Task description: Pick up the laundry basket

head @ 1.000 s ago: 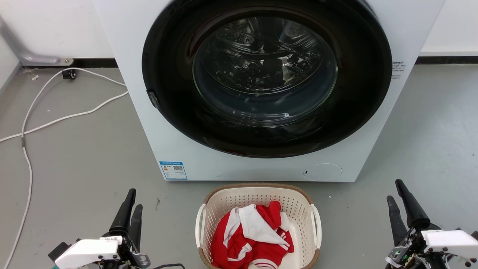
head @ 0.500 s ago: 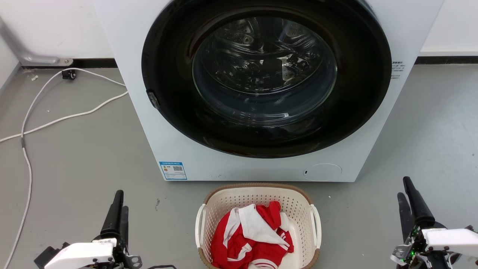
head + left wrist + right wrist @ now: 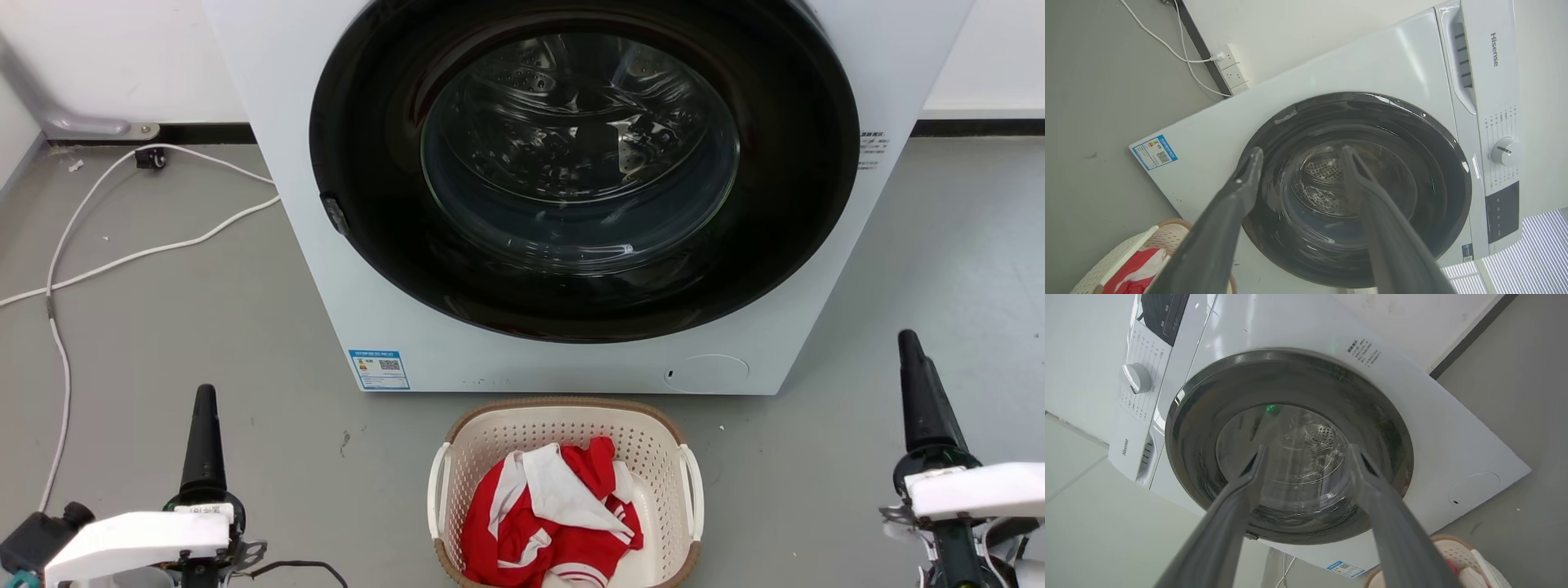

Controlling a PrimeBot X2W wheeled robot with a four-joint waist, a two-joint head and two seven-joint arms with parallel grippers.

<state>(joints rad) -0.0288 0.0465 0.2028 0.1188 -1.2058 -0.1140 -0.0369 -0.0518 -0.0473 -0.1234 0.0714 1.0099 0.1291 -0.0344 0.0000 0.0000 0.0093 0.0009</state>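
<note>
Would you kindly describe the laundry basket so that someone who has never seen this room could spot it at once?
Find the white front-loading washing machine; on the grey floor directly in front of it sits the laundry basket. It is far smaller than the machine, a cream-white perforated tub with a brown woven-look rim and white side handles, holding a red-and-white garment.

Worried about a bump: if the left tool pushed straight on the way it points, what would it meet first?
Probably the washing machine's round door: in the wrist view its dark glass sits between the fingertips of the left tool, though depth is unclear.
</note>
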